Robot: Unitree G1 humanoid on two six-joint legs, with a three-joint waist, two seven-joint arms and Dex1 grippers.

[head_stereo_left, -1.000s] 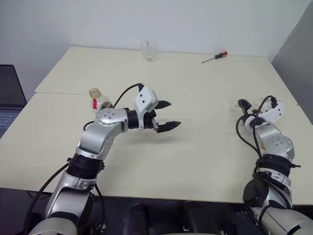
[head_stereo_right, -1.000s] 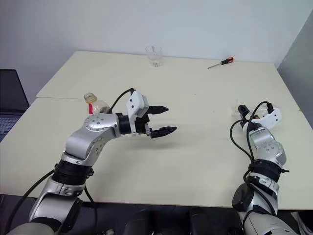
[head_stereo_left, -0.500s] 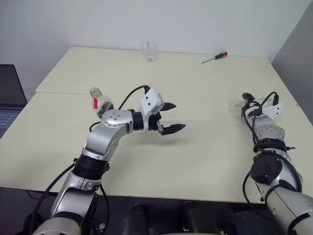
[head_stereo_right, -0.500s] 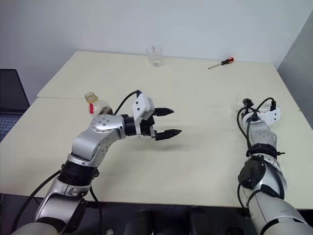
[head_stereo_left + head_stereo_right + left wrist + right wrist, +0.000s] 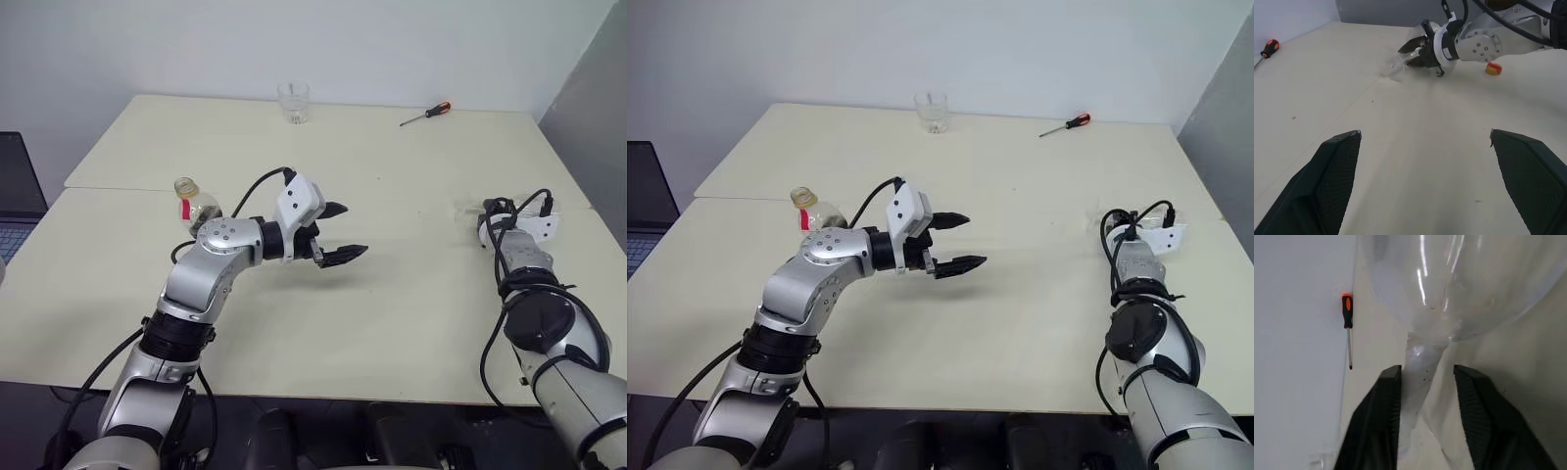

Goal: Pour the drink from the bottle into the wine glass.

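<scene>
1. Since a second ago, the right arm has straightened and reached forward along the right side of the table point(image 5: 392, 323), and its wrist has rolled; the left arm has kept its place over the middle of the table.
2. Table: two pale cream tops butted together, the seam running across under the arms.
3. Left gripper point(image 5: 338, 233): it hangs above the table centre, pointing toward the robot's right, with its two black fingers spread wide and nothing between them.
4. Right gripper point(image 5: 1422, 406): in the right wrist view its two black fingers stand either side of the narrow lower part of the wine glass point(image 5: 1459, 289), close against it. Whether the pads actually press the glass cannot be told.
5. Wine glass: clear, lying on its side at the right side of the table, at the tip of the right gripper; in the left wrist view it shows as a faint clear shape point(image 5: 1396, 66) at that gripper's fingers.
6. Bottle point(image 5: 193, 203): upright on the left side of the table, just behind the left forearm, uncapped, with a red label strip. Its drink is too hidden to judge.
7. Tumbler point(image 5: 292, 102): short, clear, at the far edge.
8. Screwdriver point(image 5: 425, 114): at the far right, well apart from all else.
9. Small red and yellow cap point(image 5: 1492, 69): on the table beside the right arm.
</scene>
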